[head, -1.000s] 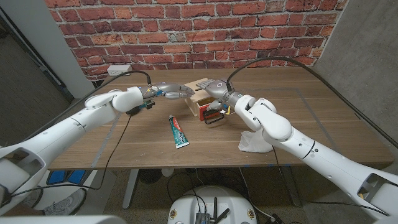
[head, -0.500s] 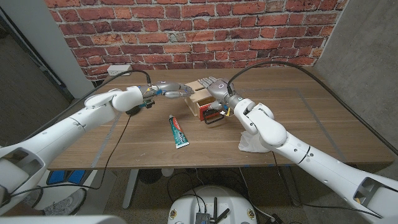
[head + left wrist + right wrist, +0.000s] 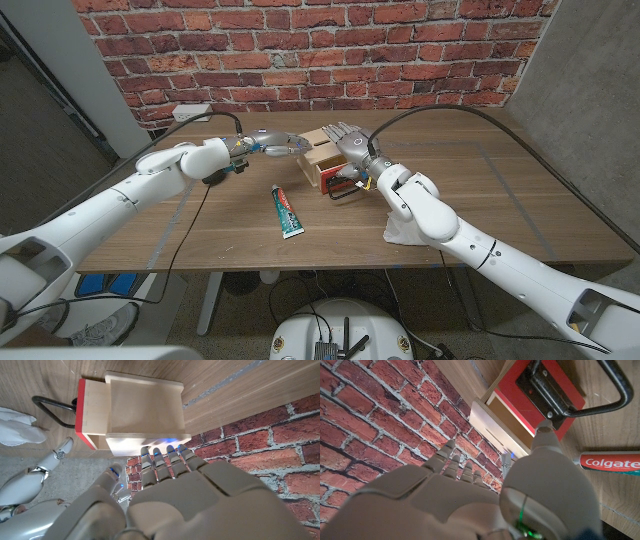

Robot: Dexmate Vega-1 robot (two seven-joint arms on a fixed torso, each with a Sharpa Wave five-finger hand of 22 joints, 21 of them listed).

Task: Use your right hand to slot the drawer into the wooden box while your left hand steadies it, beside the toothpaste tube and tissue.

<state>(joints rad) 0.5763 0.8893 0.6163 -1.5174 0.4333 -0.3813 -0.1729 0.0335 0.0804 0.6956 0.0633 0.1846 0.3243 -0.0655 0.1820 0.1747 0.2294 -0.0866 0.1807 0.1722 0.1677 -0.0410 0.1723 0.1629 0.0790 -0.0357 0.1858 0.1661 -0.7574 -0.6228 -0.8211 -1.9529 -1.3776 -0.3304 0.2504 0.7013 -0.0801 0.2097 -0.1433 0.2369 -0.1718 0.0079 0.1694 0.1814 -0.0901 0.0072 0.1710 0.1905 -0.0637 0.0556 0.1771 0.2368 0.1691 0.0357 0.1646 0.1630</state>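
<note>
The wooden box (image 3: 318,147) stands at the table's far middle. Its drawer, with a red front (image 3: 327,178) and a black handle (image 3: 346,190), sits in it and sticks out a little. In the left wrist view the red front (image 3: 82,415) stands a short way off the box (image 3: 142,407). My left hand (image 3: 274,146) touches the box's left side with its fingers stretched out. My right hand (image 3: 346,134) hovers over the box top with its fingers spread; its thumb (image 3: 546,435) points down at the red front (image 3: 540,390). Neither hand holds anything.
The toothpaste tube (image 3: 288,210) lies in front of the box, toward the near edge. A crumpled white tissue (image 3: 404,229) lies under my right forearm. A brick wall runs behind the table (image 3: 520,190). A black cable hangs from each wrist.
My right hand has moved a little to the side, at the same height. The left hand, the box and the drawer have stayed where they were.
</note>
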